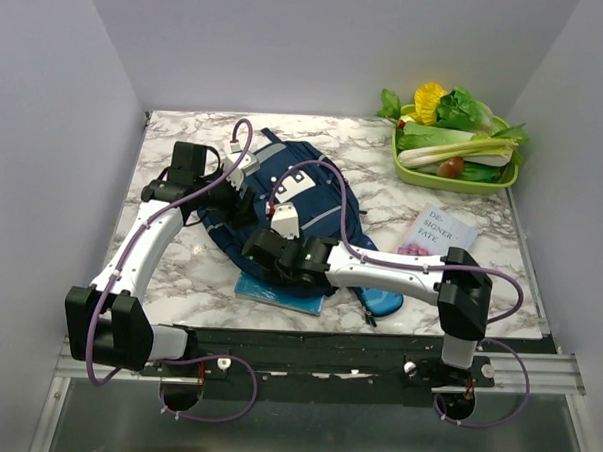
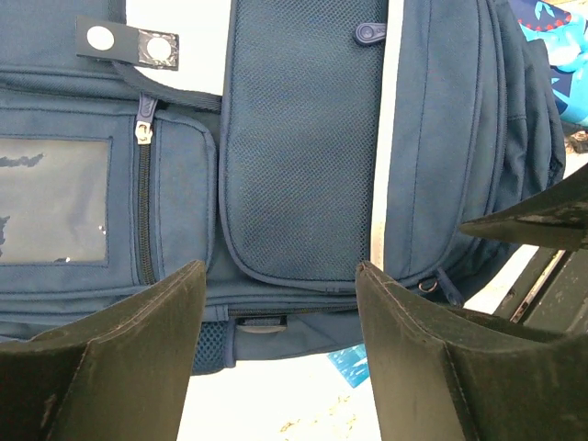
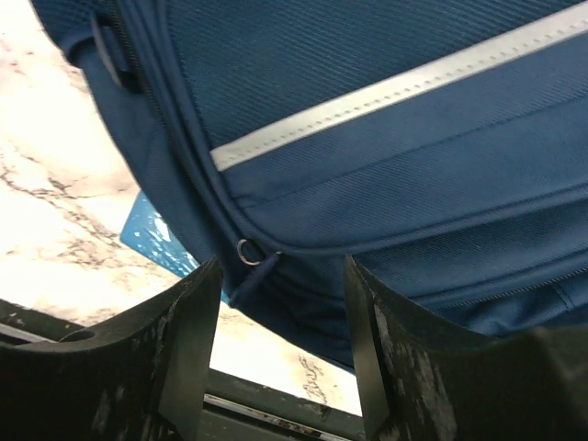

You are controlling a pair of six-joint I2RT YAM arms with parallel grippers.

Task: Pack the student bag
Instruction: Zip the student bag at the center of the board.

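You've got left end effector and right end effector both released over student bag. Its 6 o'clock edge sits near the surface edge, book at 3 o'clock.

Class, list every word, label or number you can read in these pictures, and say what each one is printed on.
"DE-SIGNER FATE", split over three lines: on the cover of the book lying to the right of the student bag.
Clear window on the bag's pocket: no writing can be made out.
Blue printed item under the bag: pattern only, any text too small to read.
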